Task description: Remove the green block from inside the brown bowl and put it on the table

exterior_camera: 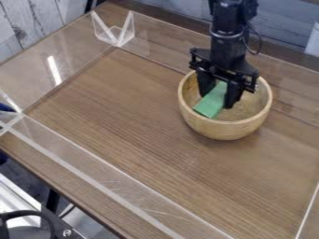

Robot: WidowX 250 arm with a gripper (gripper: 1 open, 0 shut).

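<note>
The brown bowl (226,119) sits on the table (137,131) at the right. My black gripper (223,90) points straight down over the bowl's middle and is shut on the upper end of the green block (211,103). The block hangs tilted, its lower end still within the bowl's rim. The fingertips are partly hidden behind the block.
Low clear acrylic walls (75,168) edge the tabletop at the front and left. A clear acrylic corner piece (115,31) stands at the back left. Open wood surface lies left of and in front of the bowl.
</note>
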